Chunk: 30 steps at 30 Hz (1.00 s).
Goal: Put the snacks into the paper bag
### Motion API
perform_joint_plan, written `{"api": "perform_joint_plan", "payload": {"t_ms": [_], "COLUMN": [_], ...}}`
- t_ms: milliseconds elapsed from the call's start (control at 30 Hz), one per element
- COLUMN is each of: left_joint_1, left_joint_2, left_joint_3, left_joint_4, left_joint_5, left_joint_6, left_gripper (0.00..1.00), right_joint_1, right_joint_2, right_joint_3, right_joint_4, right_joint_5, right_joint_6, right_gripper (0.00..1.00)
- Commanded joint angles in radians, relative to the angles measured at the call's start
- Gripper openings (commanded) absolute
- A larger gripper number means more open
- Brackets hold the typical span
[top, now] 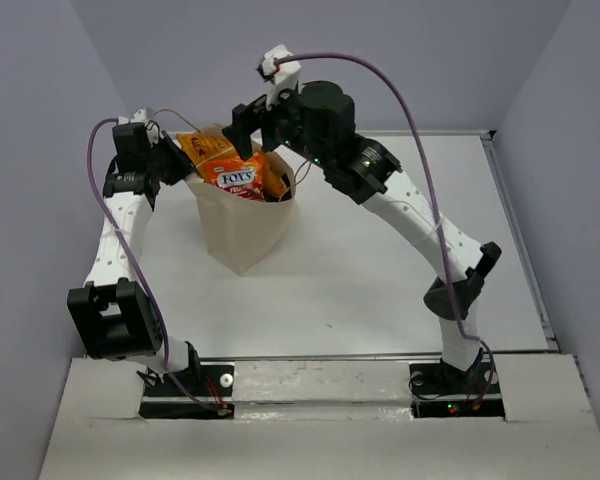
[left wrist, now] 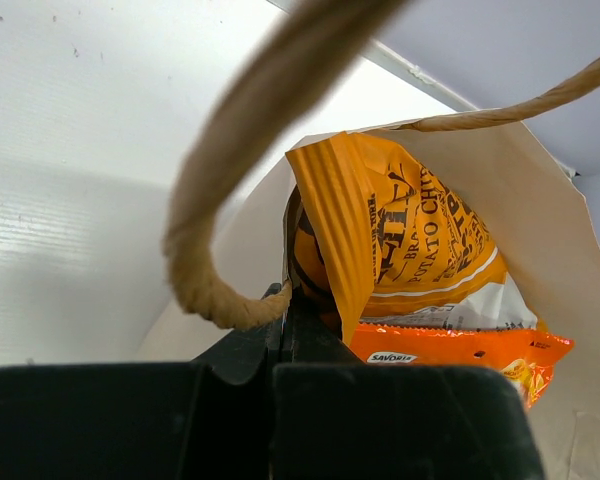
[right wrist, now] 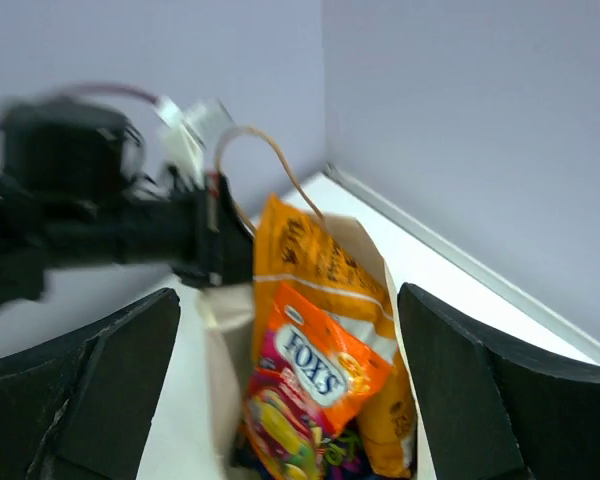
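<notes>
Left claw (left wrist: 280, 322) pinches the paper bag (left wrist: 570, 230), visible wrist-side and from above.

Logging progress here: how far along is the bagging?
Done: an orange packet and a red-orange packet stand in the paper bag; none show on the table. In hand: the left gripper pinches the bag's rim; the right gripper hangs open, empty. Left: probably just letting go.
</notes>
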<state>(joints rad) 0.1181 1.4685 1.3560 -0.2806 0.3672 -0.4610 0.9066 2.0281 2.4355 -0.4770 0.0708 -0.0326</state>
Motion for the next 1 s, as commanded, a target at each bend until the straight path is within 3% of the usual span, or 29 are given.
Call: {"api": "perform_joint_plan", "payload": {"t_ms": [0, 100, 133, 233, 467, 767, 967], "left_joint_1": [0.003, 0.002, 0.002, 0.002, 0.002, -0.005, -0.005], "left_joint_2": [-0.030, -0.034, -0.033, -0.037, -0.028, -0.034, -0.033], "left_joint_3": [-0.012, -0.012, -0.012, -0.014, -0.012, -0.018, -0.017], "left_joint_4": [0.012, 0.014, 0.014, 0.014, -0.002, 0.000, 0.003], "left_joint_5": [0.004, 0.009, 0.010, 0.013, 0.001, 0.007, 0.009], "left_joint_6": [0.013, 0.007, 0.007, 0.004, 0.022, 0.021, 0.018], "left_gripper": [0.00, 0.00, 0.00, 0.00, 0.00, 0.00, 0.00], "right_joint_1": [0.005, 0.005, 0.005, 0.005, 0.005, 0.005, 0.005], "right_joint_2": [-0.187, -0.297, -0.331, -0.440, -0.379, -0.367, -0.365], "right_joint_3": [-0.055, -0.169, -0.217, -0.364, -0.375, -0.498, -0.428], "right_joint_4": [0.247, 0.210, 0.189, 0.016, -0.273, -0.256, -0.241], "right_joint_5": [-0.063, 0.084, 0.212, 0.368, 0.173, 0.230, 0.224], "right_joint_6": [0.196, 0.315, 0.341, 0.469, 0.641, 0.749, 0.665], "right_gripper": [0.95, 0.93, 0.92, 0.88, 0.89, 0.83, 0.83]}}
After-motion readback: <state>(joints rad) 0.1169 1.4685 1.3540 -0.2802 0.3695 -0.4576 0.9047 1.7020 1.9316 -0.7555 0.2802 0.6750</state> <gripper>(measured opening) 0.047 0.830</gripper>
